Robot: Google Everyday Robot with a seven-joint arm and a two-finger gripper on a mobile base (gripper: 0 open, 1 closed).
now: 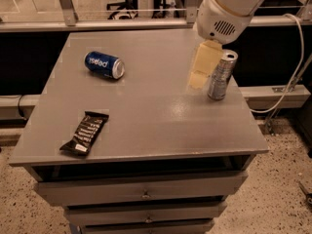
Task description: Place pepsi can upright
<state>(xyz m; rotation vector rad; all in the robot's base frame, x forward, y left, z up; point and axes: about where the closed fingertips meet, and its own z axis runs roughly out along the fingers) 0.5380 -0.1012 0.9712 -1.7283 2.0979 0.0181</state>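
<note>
Camera view: grey table (146, 116) over drawers (141, 193), on a speckled floor (285, 179). Pepsi can (104, 65) lies sideways, far left. Gripper (197, 80) hangs just beside 1 silver can (222, 75); apart or together, I cannot tell.

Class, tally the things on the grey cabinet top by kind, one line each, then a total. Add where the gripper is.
Drink cans: 2, the pepsi can on its side and the silver can upright
Snack bars: 1, the dark snack bar
Total: 3
The gripper hangs beside the silver can.
</note>
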